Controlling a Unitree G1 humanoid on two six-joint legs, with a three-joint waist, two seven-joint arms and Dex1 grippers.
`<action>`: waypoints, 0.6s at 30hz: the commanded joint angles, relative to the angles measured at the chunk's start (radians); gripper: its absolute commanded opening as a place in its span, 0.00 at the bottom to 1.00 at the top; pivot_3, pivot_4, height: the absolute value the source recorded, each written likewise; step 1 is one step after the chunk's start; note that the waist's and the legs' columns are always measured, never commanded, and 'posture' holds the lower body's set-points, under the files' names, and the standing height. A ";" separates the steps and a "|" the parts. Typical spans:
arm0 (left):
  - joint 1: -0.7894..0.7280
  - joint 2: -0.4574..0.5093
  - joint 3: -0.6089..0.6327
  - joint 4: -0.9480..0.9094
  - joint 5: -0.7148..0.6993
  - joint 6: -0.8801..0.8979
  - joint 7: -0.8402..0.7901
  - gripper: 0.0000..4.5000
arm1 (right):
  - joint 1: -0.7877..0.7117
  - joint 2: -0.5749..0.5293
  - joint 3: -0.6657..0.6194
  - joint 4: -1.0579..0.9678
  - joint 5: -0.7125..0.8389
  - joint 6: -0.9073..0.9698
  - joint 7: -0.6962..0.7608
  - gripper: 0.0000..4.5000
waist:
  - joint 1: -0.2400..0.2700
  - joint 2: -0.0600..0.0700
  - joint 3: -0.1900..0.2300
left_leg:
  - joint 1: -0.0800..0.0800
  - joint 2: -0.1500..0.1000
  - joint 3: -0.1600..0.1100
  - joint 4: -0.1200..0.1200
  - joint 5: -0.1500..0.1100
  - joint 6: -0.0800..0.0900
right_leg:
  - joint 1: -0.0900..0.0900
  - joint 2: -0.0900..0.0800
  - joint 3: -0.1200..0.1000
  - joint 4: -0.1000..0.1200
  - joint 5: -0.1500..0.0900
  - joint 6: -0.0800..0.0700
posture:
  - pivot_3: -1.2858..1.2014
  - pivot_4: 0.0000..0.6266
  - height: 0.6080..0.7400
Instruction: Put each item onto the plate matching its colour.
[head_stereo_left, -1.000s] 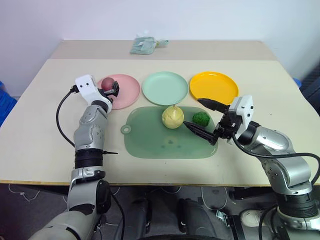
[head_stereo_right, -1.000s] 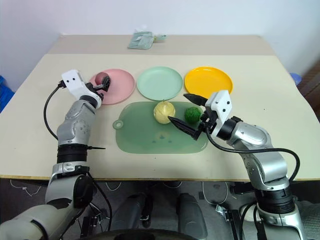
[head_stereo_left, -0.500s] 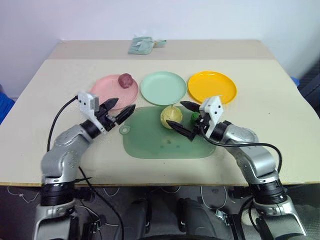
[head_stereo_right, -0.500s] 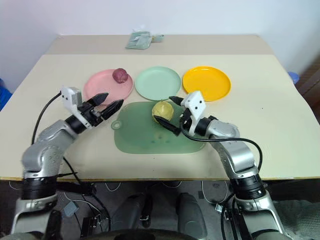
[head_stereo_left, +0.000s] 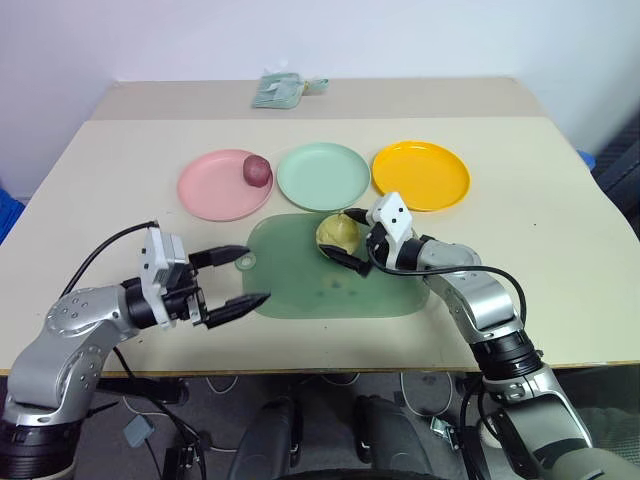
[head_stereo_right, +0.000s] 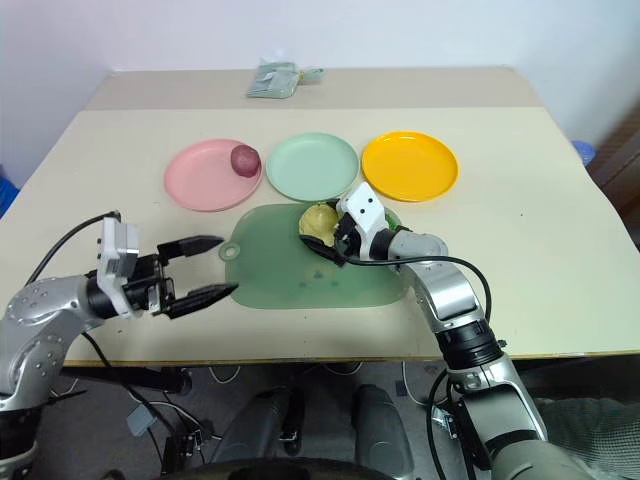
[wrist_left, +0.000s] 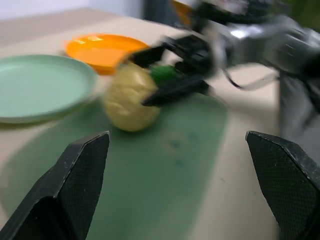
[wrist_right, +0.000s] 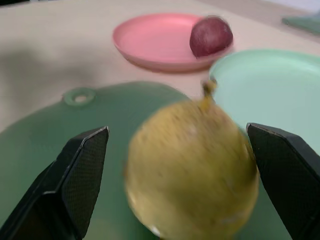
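Between the wide-open fingers of the right gripper (head_stereo_left: 347, 241) sits the yellow pear (head_stereo_left: 337, 232), on the green board (head_stereo_left: 300, 285). I cannot tell if the fingers touch it. Behind that gripper, the green ball (wrist_left: 163, 73) peeks out. Well apart, the left gripper (head_stereo_left: 236, 277) is wide open and holds nothing. Far past it, the red lump (head_stereo_left: 257, 169) lies on the pink plate (head_stereo_left: 210, 187).

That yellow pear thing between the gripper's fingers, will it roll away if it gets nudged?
Probably. The yellow pear looks rounded and sits loose on the flat green board, so a nudge could roll it. Its smooth skin may slip in the open right gripper.
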 joint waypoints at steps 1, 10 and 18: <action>0.002 0.015 0.036 -0.036 -0.015 -0.029 -0.004 1.00 | -0.029 0.012 -0.010 0.009 -0.005 -0.009 0.010 0.88 | -0.001 0.000 0.000 | 0.000 0.000 0.000 0.000 0.000 0.000 | 0.000 0.000 0.000 0.000 0.000 0.000 | 0.52 0.24 1.00; 0.001 -0.016 0.018 -0.049 -0.013 -0.042 0.038 1.00 | -0.099 0.015 -0.082 0.080 -0.012 -0.071 -0.021 0.63 | -0.002 0.000 0.000 | 0.000 0.000 0.000 0.000 0.000 0.000 | 0.000 0.000 0.000 0.000 0.000 0.000 | 0.52 0.24 1.00; -0.002 -0.062 -0.001 -0.083 -0.007 -0.045 0.101 1.00 | -0.442 -0.035 -0.223 0.614 -0.079 -0.352 -0.116 0.63 | -0.006 0.001 0.001 | 0.000 0.000 0.000 -0.001 0.000 0.000 | -0.001 0.001 0.000 0.000 0.000 0.000 | 0.52 0.24 1.00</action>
